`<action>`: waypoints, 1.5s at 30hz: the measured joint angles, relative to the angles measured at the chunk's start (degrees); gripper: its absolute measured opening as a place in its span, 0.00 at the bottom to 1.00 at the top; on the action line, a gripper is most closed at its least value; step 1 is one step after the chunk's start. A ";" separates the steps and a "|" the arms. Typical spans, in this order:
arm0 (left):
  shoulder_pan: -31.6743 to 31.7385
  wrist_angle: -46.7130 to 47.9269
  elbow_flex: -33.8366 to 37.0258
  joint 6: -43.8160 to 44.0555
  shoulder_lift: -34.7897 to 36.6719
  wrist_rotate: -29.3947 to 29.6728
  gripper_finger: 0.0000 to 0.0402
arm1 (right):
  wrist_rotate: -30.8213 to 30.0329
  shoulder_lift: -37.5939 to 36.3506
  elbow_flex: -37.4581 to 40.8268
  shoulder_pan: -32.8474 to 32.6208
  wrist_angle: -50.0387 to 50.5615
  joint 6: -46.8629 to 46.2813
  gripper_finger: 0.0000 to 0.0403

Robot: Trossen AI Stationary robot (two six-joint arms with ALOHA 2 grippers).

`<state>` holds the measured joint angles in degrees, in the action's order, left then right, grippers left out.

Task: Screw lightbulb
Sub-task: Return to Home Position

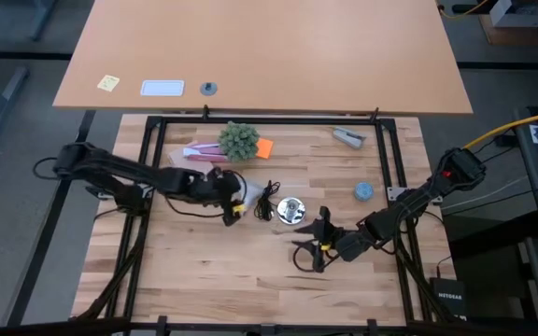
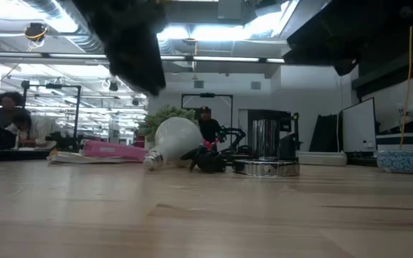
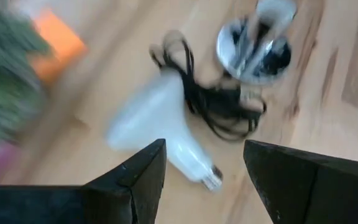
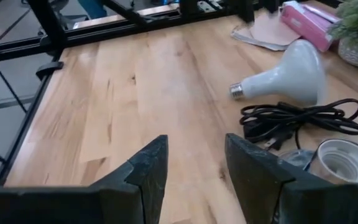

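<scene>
The lightbulb [image 1: 246, 192] lies on its side on the worktop [image 1: 204, 271], just left of the cord [image 1: 267, 201] and socket [image 1: 291, 210], screw base pointing roughly nearward — just ahead of the left pincer [image 3: 204, 155], spread and empty, and nearer to it than to the right pincer [image 1: 312, 235], likewise spread, beyond the socket.

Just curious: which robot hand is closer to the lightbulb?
Left. The left hand hovers beside the lightbulb; the right hand is farther off, beyond the socket.
</scene>
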<state>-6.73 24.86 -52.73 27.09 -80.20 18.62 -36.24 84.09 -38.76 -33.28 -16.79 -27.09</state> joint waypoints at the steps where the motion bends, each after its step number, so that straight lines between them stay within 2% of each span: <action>1: -0.70 -0.02 -0.02 -1.15 1.37 2.04 0.51 | 0.50 0.00 0.00 0.50 -0.08 -0.02 0.41; 5: -4.08 0.56 -0.02 -6.53 7.38 7.26 0.51 | 4.33 0.00 0.00 3.19 -0.20 -0.04 0.33; 8: -7.15 2.20 -0.09 -11.49 11.86 7.62 0.51 | 6.91 0.00 0.00 5.27 -0.23 -0.04 0.22; 12: -11.50 6.52 -0.09 -13.85 17.53 7.60 0.51 | 7.58 -0.56 -0.04 7.58 -0.08 0.38 0.06; 14: -13.59 9.16 -0.08 -14.03 20.32 7.62 0.51 | 7.56 -1.74 -0.04 8.41 -0.08 1.01 0.02; 20: -17.66 16.01 -0.07 -10.35 28.07 7.61 0.51 | 7.51 -9.95 -0.07 8.97 2.40 4.74 0.10; 27: -18.94 16.38 -0.04 6.37 30.69 7.60 0.51 | 7.38 -24.63 -0.09 8.94 13.95 6.45 0.13; 33: -17.84 16.15 0.02 8.81 29.72 7.77 0.51 | 7.36 -35.38 -0.09 8.94 25.02 6.49 0.13; 36: -17.43 17.62 0.02 6.50 29.47 8.99 0.50 | 7.36 -39.08 -0.09 8.94 29.53 6.47 0.13; 40: -17.49 18.68 0.02 3.15 29.42 11.28 0.38 | 7.37 -41.37 -0.09 8.94 33.03 5.34 0.13; 45: -17.49 20.70 0.02 1.38 29.44 11.68 0.13 | 7.38 -41.68 -0.09 8.92 35.96 3.08 0.13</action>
<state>-24.23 45.56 -52.71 28.47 -50.76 30.30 -28.86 42.42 -38.85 -24.36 19.18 -24.01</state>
